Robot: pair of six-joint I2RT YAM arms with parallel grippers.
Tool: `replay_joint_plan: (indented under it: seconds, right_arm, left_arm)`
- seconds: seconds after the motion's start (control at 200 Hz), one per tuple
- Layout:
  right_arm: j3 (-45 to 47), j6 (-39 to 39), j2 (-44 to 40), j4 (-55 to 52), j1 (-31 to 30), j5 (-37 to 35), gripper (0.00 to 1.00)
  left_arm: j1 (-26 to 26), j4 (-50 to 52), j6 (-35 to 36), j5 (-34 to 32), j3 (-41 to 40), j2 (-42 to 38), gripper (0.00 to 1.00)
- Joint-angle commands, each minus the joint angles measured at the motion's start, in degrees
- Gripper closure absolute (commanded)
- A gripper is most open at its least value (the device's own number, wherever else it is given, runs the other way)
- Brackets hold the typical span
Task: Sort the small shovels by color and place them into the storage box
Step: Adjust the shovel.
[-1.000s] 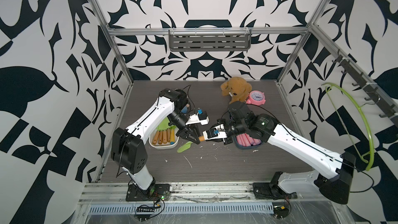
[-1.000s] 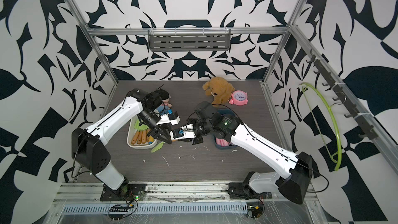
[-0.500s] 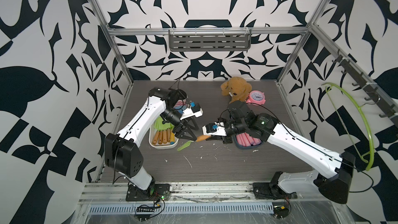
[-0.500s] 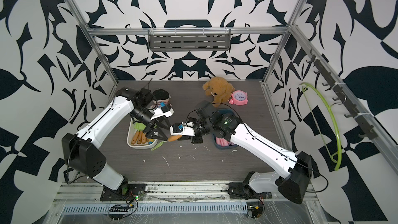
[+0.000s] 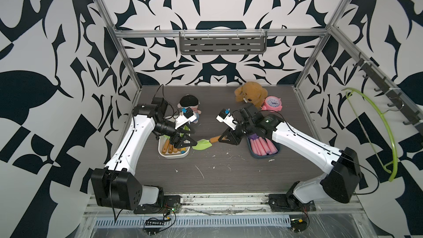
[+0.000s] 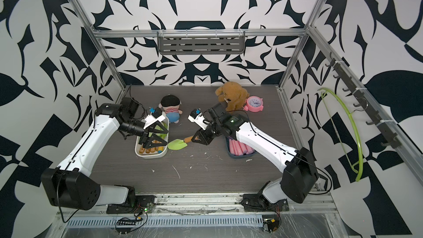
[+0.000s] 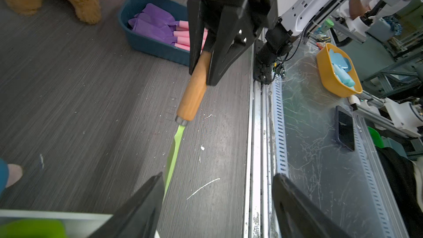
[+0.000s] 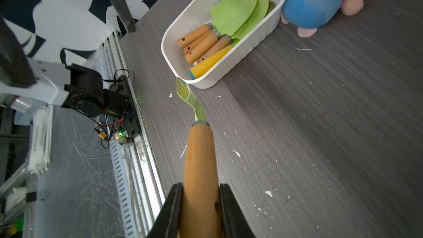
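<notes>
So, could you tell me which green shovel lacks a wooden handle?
The yellow-handled shovel with a blue end cap in the white box; its neighbours there and the held shovel in the right gripper have wooden handles.

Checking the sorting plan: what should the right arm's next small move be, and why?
Probably the right pincer should hold its green shovel steady for the left pincer to take, then let go: the other green shovels lie in the white box, the blade tip is just outside, and the left pincer is open.
</notes>
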State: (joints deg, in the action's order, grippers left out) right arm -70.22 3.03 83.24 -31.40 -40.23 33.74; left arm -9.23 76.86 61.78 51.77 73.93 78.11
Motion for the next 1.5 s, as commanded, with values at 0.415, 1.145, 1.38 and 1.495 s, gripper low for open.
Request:
replay_joint_plan:
  seconds: [0.415,1.145,1.38,1.495]
  right_arm:
    - [1.9,11.4,-7.6,10.5,3.1,11.6,1.0]
    - [-6.7,-5.2,-8.7,-10.7,3.3,0.4,0.48]
    - [-12.0,-9.2,-3.7,-13.8,0.4,-0.5,0.51]
    - [-13.4,-11.7,-0.9,-12.1,-3.7,-2.0,0.51]
  left_arm:
    - [1.5,-14.0,-11.8,-5.4,-8.1,-1.8,0.35]
    - [0.2,-7.8,-7.3,-13.7,-5.1,-2.0,1.0]
    - [-3.1,-4.3,-3.1,-20.0,-3.0,-0.9,1.0]
    - [-4.4,-3.2,-2.6,-19.3,-2.1,0.2,1.0]
